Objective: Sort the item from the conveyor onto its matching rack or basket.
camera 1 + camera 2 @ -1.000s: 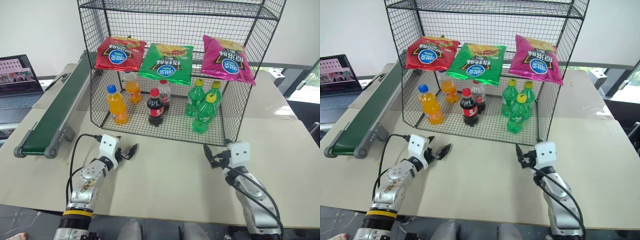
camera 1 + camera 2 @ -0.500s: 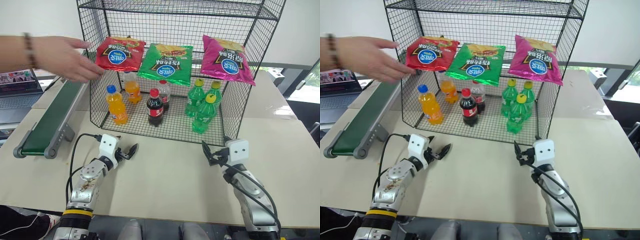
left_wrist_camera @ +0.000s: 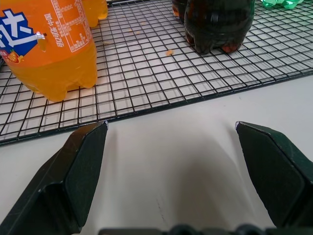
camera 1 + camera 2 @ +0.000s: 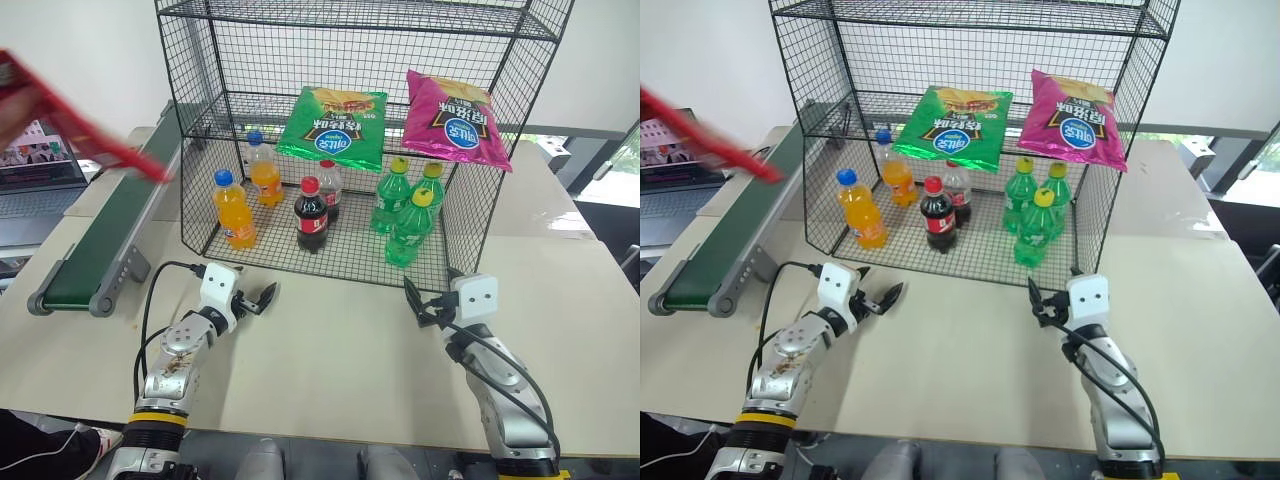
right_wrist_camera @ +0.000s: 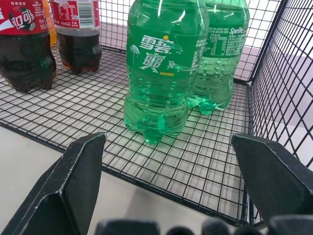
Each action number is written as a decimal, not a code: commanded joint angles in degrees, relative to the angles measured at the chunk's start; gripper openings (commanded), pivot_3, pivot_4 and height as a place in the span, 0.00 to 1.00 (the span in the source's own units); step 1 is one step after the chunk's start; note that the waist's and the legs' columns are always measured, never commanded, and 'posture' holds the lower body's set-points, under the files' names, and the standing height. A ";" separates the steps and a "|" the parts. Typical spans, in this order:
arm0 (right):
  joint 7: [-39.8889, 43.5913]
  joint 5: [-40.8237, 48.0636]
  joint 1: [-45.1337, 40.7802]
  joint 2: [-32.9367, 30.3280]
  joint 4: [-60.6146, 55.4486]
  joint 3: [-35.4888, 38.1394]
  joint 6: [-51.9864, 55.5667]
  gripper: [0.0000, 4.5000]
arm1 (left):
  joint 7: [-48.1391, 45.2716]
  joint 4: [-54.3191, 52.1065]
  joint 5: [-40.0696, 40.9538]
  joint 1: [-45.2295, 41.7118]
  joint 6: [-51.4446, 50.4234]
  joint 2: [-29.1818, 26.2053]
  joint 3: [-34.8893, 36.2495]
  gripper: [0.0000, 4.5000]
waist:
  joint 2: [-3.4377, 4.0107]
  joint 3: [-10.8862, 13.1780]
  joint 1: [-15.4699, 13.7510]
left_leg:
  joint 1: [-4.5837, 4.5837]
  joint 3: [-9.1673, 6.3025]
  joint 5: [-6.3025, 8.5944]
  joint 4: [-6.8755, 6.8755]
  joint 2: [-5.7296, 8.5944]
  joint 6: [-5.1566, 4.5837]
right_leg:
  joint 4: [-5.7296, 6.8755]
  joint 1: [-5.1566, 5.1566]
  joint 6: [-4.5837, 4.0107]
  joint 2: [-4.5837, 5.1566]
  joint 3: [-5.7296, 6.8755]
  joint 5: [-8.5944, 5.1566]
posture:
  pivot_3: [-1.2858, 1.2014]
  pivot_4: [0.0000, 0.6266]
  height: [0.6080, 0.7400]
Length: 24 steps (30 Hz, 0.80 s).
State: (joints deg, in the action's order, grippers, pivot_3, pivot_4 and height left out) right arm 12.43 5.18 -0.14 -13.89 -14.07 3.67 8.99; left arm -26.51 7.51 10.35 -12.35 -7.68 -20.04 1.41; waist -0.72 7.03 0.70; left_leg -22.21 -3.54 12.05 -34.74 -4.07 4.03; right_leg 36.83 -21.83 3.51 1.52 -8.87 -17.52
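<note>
Left eye view, left to right: red chip bag (image 4: pixel 95 125), blurred in mid-air above the conveyor (image 4: pixel 105 232), not yet resting on the belt; left tool (image 4: pixel 258 300) released, jaws wide, low over the table (image 4: pixel 330 370) before the rack (image 4: pixel 350 150); right tool (image 4: pixel 428 308) likewise released. Judgement: wait until the bag lies still, approach flat with the left tool, pinch one edge, then lift to the vacant spot beside the green bag (image 4: pixel 333 125).
</note>
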 commanded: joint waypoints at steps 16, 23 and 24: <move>-1.02 -0.39 0.10 0.33 -1.96 1.05 -1.16 1.00 | -1.36 1.33 -0.09 -1.73 2.31 -1.47 2.58 0.99 | 0.00 0.00 0.05 | 0.01 0.00 0.00 0.00 0.00 0.00 | 0.00 0.00 0.00 0.00 0.00 0.00 | 0.52 0.24 1.00; -0.68 -0.25 0.43 0.10 -2.50 1.11 -0.83 1.00 | -1.88 0.59 0.23 -0.28 2.30 -1.65 2.87 0.99 | 0.00 0.00 0.09 | 0.01 0.00 0.00 0.01 0.00 0.00 | 0.00 0.00 0.00 0.00 0.00 0.00 | 0.52 0.24 1.00; -0.61 -0.22 0.41 0.07 -2.55 1.09 -0.80 1.00 | -1.98 0.40 0.33 -0.17 2.17 -1.72 2.95 0.99 | 0.00 0.00 0.09 | 0.01 0.00 0.00 0.00 0.00 0.00 | 0.00 0.00 0.00 0.00 0.00 0.00 | 0.52 0.24 1.00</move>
State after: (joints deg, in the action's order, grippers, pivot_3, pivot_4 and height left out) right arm 12.21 4.77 0.54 -13.51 -14.16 3.48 8.97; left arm -28.13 9.59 10.21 -12.72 -6.27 -21.12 3.26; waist -0.72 7.03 0.78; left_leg -22.21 -3.54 12.06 -34.73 -4.07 4.03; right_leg 36.83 -21.83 3.51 1.52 -8.87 -17.52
